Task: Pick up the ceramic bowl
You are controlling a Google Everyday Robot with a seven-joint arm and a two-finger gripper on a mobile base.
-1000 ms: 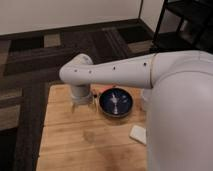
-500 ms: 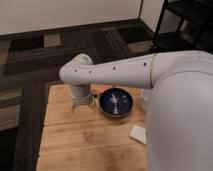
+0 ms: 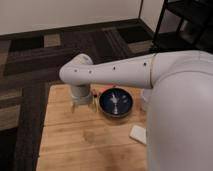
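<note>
The ceramic bowl is round, shallow and glossy dark blue with pale streaks inside. It sits on the wooden table, right of centre toward the far side. My white arm reaches across the view from the right. Its wrist hangs down just left of the bowl, and the gripper is well above the table beside the bowl's left rim. It holds nothing that I can see. The arm hides none of the bowl's far rim.
A small white flat object lies on the table near the front right, partly under my arm. Dark patterned carpet surrounds the table. A black shelf frame stands at the back right.
</note>
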